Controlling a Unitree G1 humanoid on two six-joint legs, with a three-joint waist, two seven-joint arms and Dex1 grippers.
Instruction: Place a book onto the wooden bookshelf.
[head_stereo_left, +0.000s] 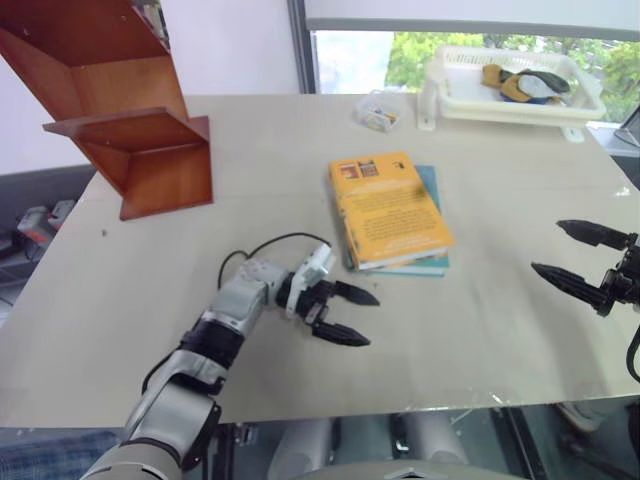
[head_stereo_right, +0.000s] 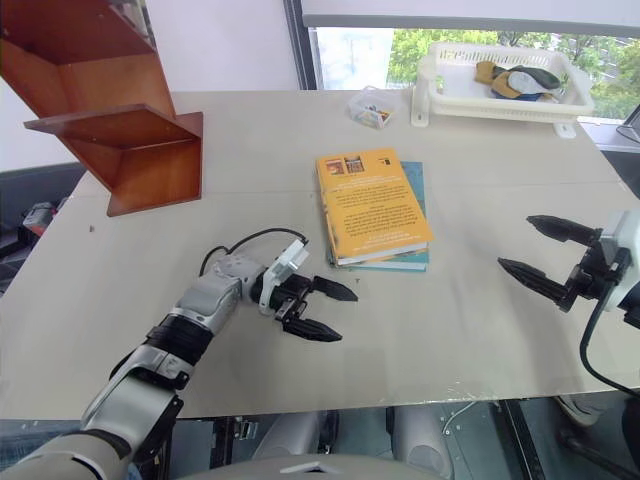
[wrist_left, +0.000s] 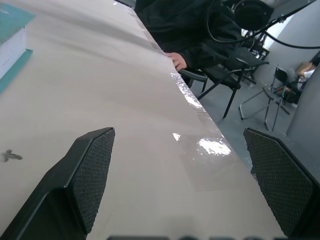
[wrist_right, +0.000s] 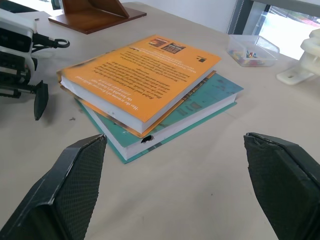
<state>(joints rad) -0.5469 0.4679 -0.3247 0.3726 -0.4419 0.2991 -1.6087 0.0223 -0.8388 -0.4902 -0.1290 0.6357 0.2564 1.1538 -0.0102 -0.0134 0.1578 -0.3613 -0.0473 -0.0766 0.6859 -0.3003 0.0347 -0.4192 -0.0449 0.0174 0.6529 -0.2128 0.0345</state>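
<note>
Left eye view: the task is hardly begun, since the book (head_stereo_left: 389, 208) lies flat at desk (head_stereo_left: 500, 300) centre on a thinner teal book (head_stereo_left: 432, 262), with the wooden bookshelf (head_stereo_left: 130, 130) well apart at ten o'clock and both the left claw (head_stereo_left: 347, 315) and the right claw (head_stereo_left: 570, 255) spread and empty. Right wrist view: the book is a thick orange paperback, small pictures at its far cover end, still to be gripped, lifted and shelved.

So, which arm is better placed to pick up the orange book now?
Probably the left: its open gripper sits just beside the book, on the bookshelf side. The right gripper, also open, hangs farther off.
</note>
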